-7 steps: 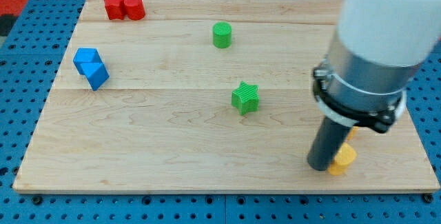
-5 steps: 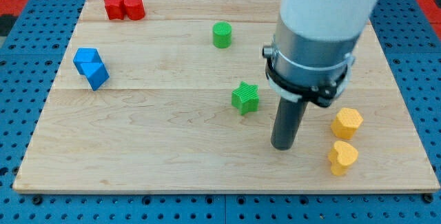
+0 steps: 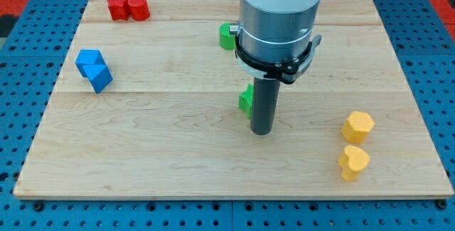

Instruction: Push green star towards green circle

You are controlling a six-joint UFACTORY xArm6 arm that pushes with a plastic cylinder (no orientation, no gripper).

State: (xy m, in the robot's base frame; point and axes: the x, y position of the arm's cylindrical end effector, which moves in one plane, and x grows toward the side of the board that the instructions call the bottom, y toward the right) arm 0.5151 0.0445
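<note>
Just right of the view's centre we see only a sliver of the green star (image 3: 245, 100), mid-board, peeking from behind our rod. Our tip (image 3: 261, 132) sits just below-right of it, holding nothing. The green circle (image 3: 227, 35) lies toward the view's top, so we push upward, slightly left.

White upper arm casing, grey metal cylinder below it, black clamp ring around that, straight dark rod ending at my tip (image 3: 261, 132).
</note>
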